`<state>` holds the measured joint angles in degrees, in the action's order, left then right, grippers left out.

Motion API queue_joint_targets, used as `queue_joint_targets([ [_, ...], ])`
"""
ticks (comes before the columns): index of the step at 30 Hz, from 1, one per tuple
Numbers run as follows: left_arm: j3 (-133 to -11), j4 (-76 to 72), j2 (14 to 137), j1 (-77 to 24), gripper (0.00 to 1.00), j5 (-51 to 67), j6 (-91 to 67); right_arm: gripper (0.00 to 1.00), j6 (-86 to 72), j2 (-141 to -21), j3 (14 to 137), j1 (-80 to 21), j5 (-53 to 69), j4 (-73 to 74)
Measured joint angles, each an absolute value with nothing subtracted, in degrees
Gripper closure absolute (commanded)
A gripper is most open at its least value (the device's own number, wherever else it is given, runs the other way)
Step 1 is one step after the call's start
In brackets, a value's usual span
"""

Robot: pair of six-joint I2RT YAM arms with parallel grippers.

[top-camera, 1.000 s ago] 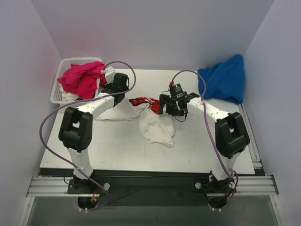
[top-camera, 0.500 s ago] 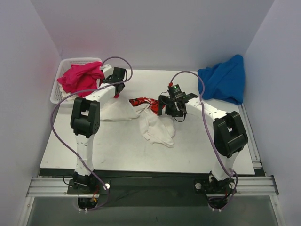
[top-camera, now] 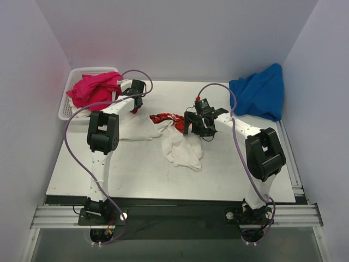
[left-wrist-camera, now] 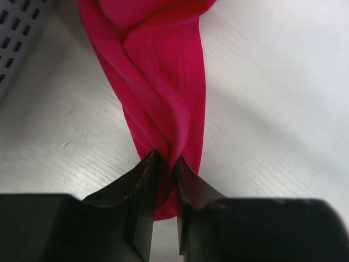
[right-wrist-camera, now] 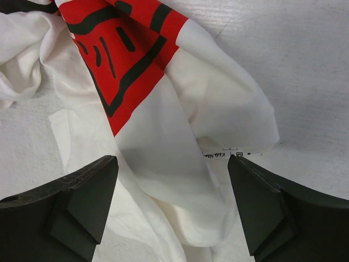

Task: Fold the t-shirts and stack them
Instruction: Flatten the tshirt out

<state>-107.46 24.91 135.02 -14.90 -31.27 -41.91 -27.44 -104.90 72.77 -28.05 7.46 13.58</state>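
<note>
The magenta-pink t-shirt (top-camera: 95, 90) is heaped in the basket at the back left. My left gripper (top-camera: 134, 105) is shut on a hanging end of it (left-wrist-camera: 163, 98), just above the table. The large white t-shirt (top-camera: 180, 146) lies crumpled mid-table, its red print (top-camera: 167, 118) bunched up. My right gripper (top-camera: 192, 124) is open and empty just above that shirt; in the right wrist view the red print (right-wrist-camera: 117, 49) and white cloth (right-wrist-camera: 180, 164) lie between my fingers. The bright blue t-shirt (top-camera: 259, 91) is heaped at the back right.
The white lattice basket (top-camera: 66, 106) stands at the back left corner; its wall shows in the left wrist view (left-wrist-camera: 19, 33). More white cloth (top-camera: 139, 128) lies under the left arm. Walls close in on three sides.
My left gripper has moved down toward the table. The right gripper has barely moved.
</note>
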Motion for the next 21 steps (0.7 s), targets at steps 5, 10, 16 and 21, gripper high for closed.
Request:
queue_joint_targets([
  [5, -108.8, 26.7, 135.6, -14.8, 1.0, -30.3, -41.8, 0.16, -27.4, -104.9, 72.9, -27.7, 7.3, 13.8],
  [10, -108.8, 26.8, 134.7, -14.5, 1.0, -28.0, -41.7, 0.16, -27.5, -104.9, 72.9, -27.7, 7.1, 14.0],
  [16, -109.8, 26.4, 128.0, -13.4, 1.0, -26.4, -40.8, 0.16, -27.7, -104.9, 72.9, -27.4, 7.1, 14.0],
  [21, -117.1, 24.8, 122.2, -10.4, 1.0, -26.6, -39.5, 0.17, -27.7, -104.9, 72.9, -27.4, 7.1, 14.0],
])
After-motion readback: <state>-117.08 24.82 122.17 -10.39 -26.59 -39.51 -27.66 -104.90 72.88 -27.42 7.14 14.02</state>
